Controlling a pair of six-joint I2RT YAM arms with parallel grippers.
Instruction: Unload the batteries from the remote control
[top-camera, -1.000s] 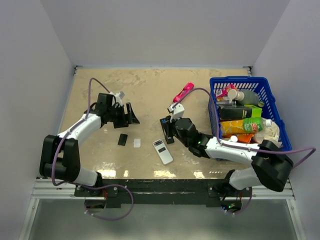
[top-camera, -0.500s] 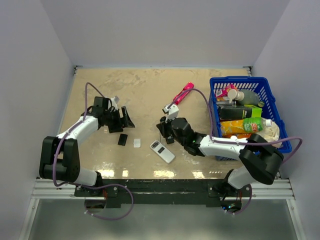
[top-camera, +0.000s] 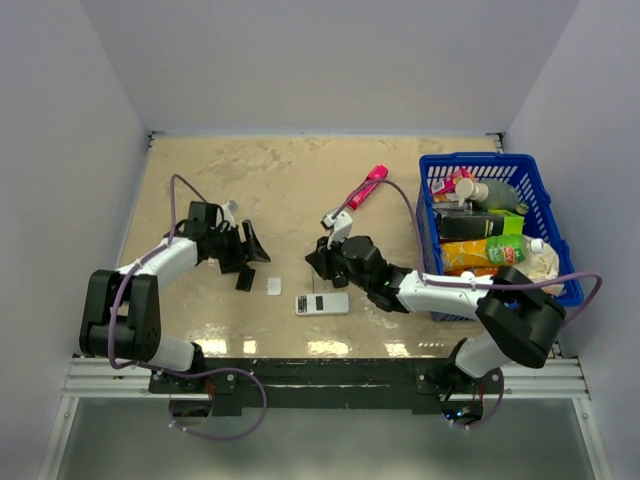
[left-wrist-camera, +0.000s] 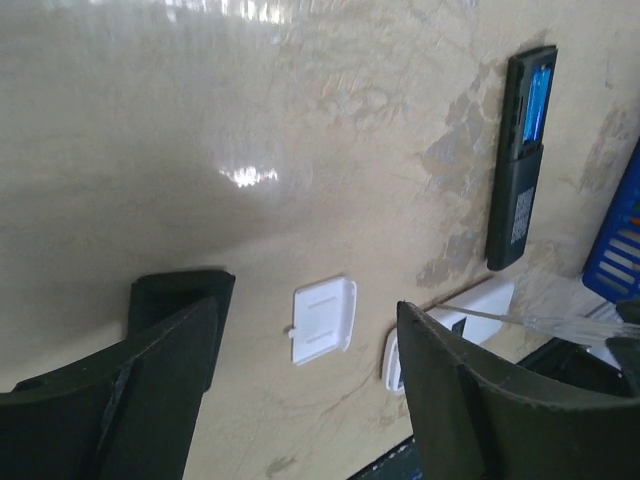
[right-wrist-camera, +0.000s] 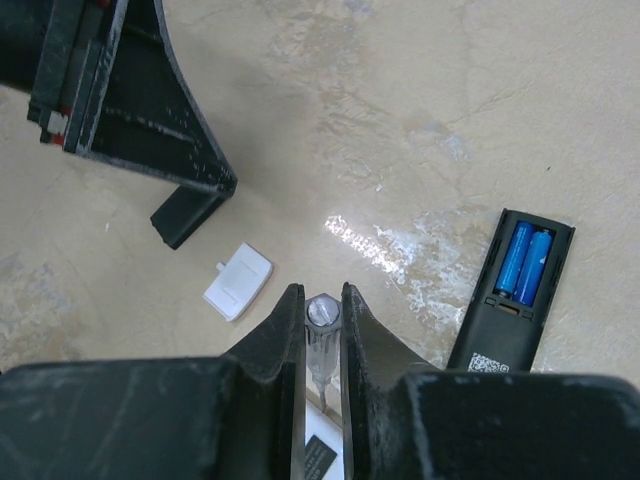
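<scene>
A black remote (right-wrist-camera: 510, 305) lies face down with its compartment uncovered and two blue batteries (right-wrist-camera: 527, 262) inside; the left wrist view shows the same black remote (left-wrist-camera: 520, 170). A white remote (top-camera: 322, 303) lies flat near the front edge. My right gripper (right-wrist-camera: 322, 318) is shut on a clear-handled screwdriver (right-wrist-camera: 321, 312), which points down at the white remote, just left of the black one. My left gripper (left-wrist-camera: 305, 335) is open and empty, low over a white cover (left-wrist-camera: 323, 320), with a black cover (left-wrist-camera: 180, 290) by its left finger.
A blue basket (top-camera: 480, 160) full of bottles and packets stands at the right. A pink object (top-camera: 367, 186) lies behind the right arm. The two small covers, black (top-camera: 244, 280) and white (top-camera: 274, 286), lie between the arms.
The white remote has swung from slanted to lying crosswise and shifted left. My right gripper has moved left with the screwdriver. My left gripper has moved slightly forward and down.
</scene>
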